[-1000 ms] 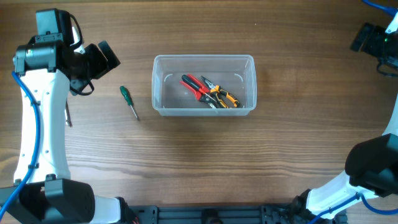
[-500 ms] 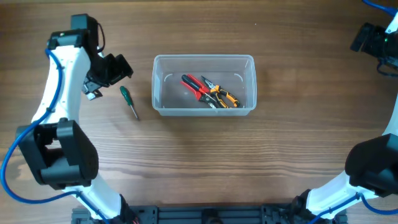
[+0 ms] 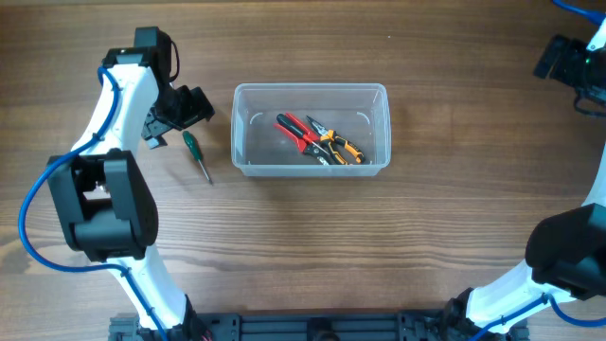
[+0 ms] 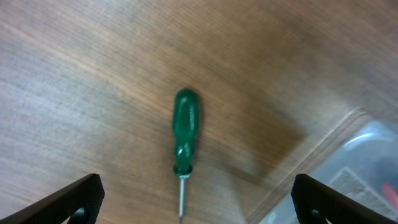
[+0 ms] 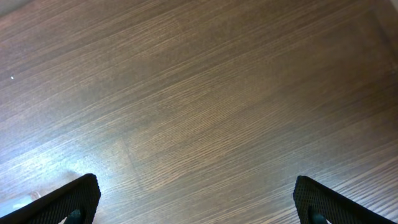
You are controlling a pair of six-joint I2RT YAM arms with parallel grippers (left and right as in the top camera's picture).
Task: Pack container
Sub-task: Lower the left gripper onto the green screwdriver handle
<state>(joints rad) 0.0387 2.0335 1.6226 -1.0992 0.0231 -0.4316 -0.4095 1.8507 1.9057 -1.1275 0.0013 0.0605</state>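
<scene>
The clear plastic container (image 3: 311, 91) sits mid-table. Inside lie red-handled pliers (image 3: 294, 131) and orange-and-black pliers (image 3: 339, 146). A green-handled screwdriver (image 3: 196, 154) lies on the table just left of the container; it also shows in the left wrist view (image 4: 185, 130), handle away from the camera, with a corner of the container (image 4: 367, 168) at the right. My left gripper (image 3: 189, 106) is open and empty, hovering above the screwdriver's handle end; its jaws (image 4: 196, 205) are still well above it. My right gripper (image 3: 561, 59) is open and empty at the far right edge (image 5: 196, 202).
Another thin tool lies on the wooden table (image 3: 303, 237) at the left, under my left arm. The right wrist view shows only bare wood (image 5: 199, 93).
My left arm has moved down toward the screwdriver. The right arm, container and tools have not moved.
</scene>
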